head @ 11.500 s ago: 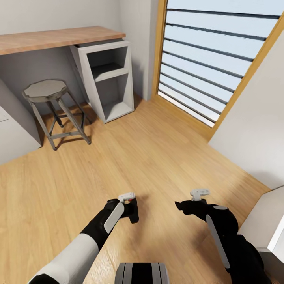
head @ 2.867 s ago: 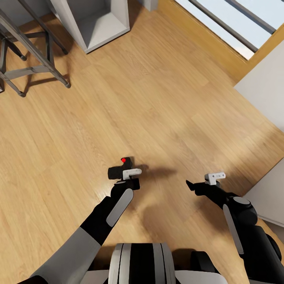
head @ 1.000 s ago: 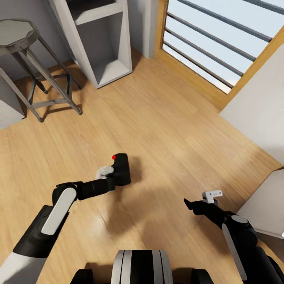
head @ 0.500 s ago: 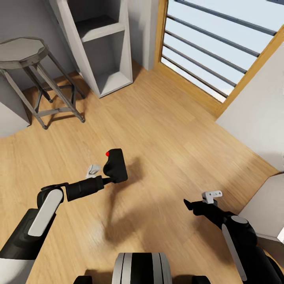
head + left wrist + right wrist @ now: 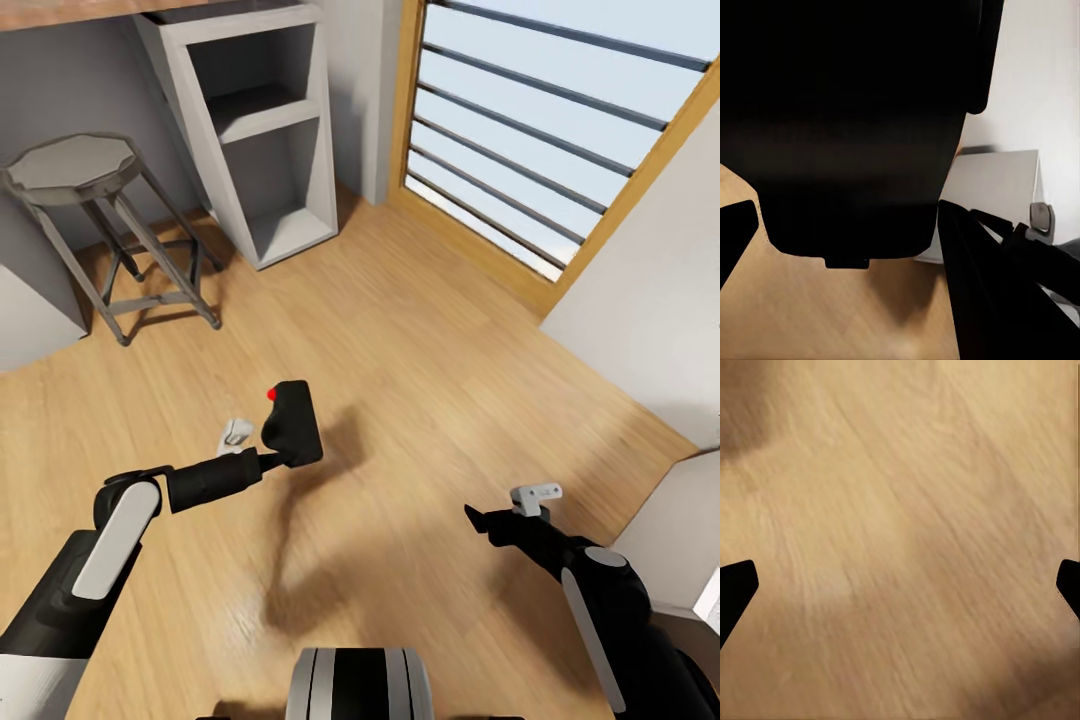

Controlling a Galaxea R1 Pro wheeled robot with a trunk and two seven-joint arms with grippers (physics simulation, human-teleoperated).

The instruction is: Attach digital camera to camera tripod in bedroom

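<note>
Matte-black digital camera with red button stays pinched in left gripper, same height as before; right gripper spread, unmoved.

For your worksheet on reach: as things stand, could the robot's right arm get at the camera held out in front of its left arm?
Probably yes. The digital camera is held over bare floor, and the right gripper is open, with nothing between them.

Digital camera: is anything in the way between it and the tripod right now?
Cannot say: the left end effector holds the digital camera above bare wood floor, with a stool and white shelf unit ahead, but I can't spot a tripod, so the path cannot be judged.
</note>
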